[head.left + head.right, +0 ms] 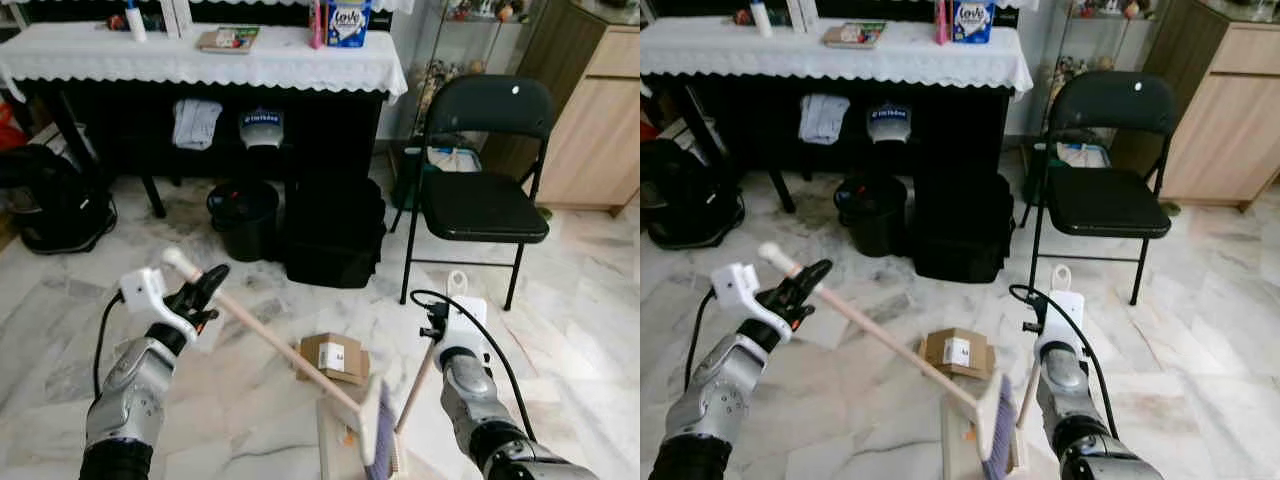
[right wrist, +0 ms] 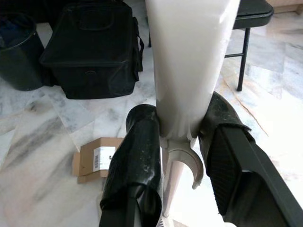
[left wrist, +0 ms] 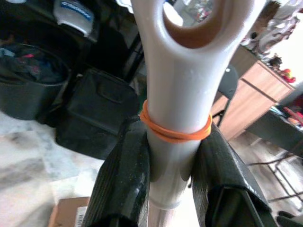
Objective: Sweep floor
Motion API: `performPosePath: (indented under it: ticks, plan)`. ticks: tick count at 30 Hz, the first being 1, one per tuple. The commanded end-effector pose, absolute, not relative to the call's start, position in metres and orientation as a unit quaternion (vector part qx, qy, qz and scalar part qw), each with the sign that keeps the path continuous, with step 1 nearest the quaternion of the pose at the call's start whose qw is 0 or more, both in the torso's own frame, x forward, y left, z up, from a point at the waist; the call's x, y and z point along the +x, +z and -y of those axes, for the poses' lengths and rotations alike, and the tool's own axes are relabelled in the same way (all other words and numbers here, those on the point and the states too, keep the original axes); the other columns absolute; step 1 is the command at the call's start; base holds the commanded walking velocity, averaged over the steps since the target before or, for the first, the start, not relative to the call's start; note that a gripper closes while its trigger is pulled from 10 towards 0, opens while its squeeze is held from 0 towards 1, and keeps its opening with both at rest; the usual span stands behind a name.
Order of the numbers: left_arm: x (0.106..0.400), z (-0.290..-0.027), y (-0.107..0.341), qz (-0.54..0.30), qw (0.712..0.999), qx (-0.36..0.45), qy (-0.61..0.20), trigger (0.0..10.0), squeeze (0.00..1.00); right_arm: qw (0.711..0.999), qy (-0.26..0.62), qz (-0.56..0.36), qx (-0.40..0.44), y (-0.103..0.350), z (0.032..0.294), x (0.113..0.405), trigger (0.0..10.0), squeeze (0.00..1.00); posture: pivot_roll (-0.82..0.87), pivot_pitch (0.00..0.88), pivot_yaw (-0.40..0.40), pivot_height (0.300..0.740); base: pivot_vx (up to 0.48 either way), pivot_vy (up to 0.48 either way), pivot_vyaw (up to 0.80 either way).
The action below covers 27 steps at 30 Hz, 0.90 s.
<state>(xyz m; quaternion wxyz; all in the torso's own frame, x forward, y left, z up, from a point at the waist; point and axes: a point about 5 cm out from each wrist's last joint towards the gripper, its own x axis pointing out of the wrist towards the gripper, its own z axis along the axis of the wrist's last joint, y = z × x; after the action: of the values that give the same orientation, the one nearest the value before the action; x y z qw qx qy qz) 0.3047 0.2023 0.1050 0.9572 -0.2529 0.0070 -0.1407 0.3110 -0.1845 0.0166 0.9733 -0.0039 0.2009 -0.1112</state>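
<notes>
- A blue-and-white packet (image 1: 348,22) on the table (image 1: 200,60) bears a word in large letters that reads "Love".
- A white label (image 1: 331,355) on the cardboard box (image 1: 333,358) on the floor carries print too small to read.
- The blue-and-white item (image 1: 261,128) under the table has blurred lettering.
</notes>
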Motion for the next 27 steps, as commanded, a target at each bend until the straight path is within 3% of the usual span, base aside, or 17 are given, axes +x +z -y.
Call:
performPosePath:
  ticks: [1, 10, 13, 14, 27]
  plan:
    - [0.306, -0.207, 0.115, 0.015, 0.961, -0.245, -0.131, 10.0, 0.0, 0.969, -0.12, -0.217, -0.005, 0.013, 0.188, 0.308, 10.0, 0.0, 0.12, 0.0, -0.047, 0.74, 0.0, 0.0, 0.0]
    - [0.306, -0.239, 0.138, 0.094, 0.982, -0.166, 0.01, 10.0, 0.0, 0.978, -0.107, -0.176, 0.009, 0.022, 0.188, 0.313, 10.0, 0.0, 0.1, 0.0, -0.036, 0.74, 0.0, 0.0, 0.0]
    - [0.303, -0.246, 0.14, 0.108, 0.987, -0.106, 0.046, 10.0, 0.0, 0.982, -0.1, -0.16, 0.014, 0.025, 0.184, 0.315, 10.0, 0.0, 0.1, 0.0, -0.031, 0.74, 0.0, 0.0, 0.0]
    - [0.301, -0.245, 0.14, 0.11, 0.992, -0.028, 0.059, 10.0, 0.0, 0.983, -0.097, -0.153, 0.016, 0.026, 0.183, 0.316, 10.0, 0.0, 0.1, 0.0, -0.029, 0.74, 0.0, 0.0, 0.0]
    - [0.304, -0.215, 0.136, 0.135, 0.989, 0.04, 0.048, 10.0, 0.0, 0.995, -0.068, -0.074, 0.013, 0.053, 0.173, 0.332, 10.0, 0.0, 0.08, 0.0, -0.019, 0.74, 0.0, 0.0, 0.0]
